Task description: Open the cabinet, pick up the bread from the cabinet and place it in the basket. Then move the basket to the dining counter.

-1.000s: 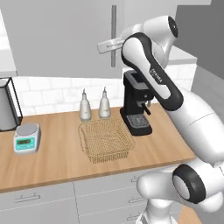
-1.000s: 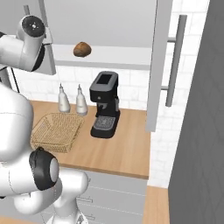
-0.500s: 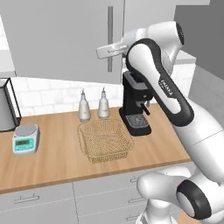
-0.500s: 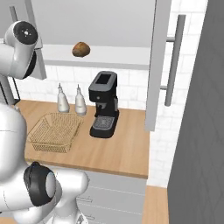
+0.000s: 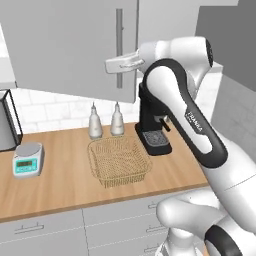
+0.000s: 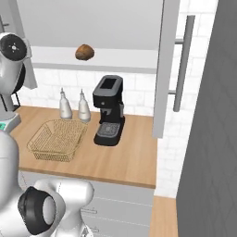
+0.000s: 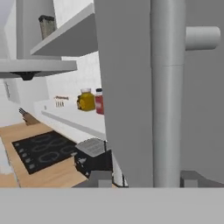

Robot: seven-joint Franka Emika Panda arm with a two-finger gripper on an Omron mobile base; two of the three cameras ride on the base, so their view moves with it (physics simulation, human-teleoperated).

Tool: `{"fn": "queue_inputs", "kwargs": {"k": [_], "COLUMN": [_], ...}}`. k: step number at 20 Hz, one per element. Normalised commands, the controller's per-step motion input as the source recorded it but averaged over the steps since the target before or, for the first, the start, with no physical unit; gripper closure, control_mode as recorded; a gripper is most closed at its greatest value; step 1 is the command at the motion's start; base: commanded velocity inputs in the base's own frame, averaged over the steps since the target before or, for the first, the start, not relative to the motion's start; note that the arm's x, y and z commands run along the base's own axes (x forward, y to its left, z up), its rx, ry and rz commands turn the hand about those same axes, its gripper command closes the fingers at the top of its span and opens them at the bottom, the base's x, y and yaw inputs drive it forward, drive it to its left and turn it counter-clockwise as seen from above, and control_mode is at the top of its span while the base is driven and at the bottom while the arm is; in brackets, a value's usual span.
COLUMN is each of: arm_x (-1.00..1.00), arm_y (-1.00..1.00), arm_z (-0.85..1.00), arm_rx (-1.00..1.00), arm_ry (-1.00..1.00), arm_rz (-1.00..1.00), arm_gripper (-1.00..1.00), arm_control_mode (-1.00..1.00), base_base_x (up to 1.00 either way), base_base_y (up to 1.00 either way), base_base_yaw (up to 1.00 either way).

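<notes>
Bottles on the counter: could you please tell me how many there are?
2. Both stand at the back of the counter, behind the basket: left bottle and right bottle side by side, beside the coffee machine. None looks hidden.

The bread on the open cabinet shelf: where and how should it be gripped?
Grip the bread across its rounded middle, coming in level from the front. It sits near the shelf's front edge inside the cabinet, whose right door stands swung out, so that approach looks unobstructed.

My views are evenly, brightly lit and rendered flat; no shadows fall under the cabinet (image 6: pixel 111 28); edges slightly soft, no glare.
</notes>
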Motion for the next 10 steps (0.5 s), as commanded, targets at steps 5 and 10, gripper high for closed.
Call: {"fn": "queue_inputs", "kwargs": {"k": [5,10], "arm_x": [-1.0,-0.99], "arm_y": [0.49,-0.94], "arm_z": [0.63,0.53], "arm_rx": [0.08,0.11], "arm_ry": [0.12,0.0], "arm_rz": [0.05,-0.01], "arm_gripper": [1.0,1.0], "arm_control_mode": [-1.0,-1.0], "base_base_x": [0.0,0.0], "base_base_y": [0.0,0.0], "base_base_yaw": [0.0,0.0]}}
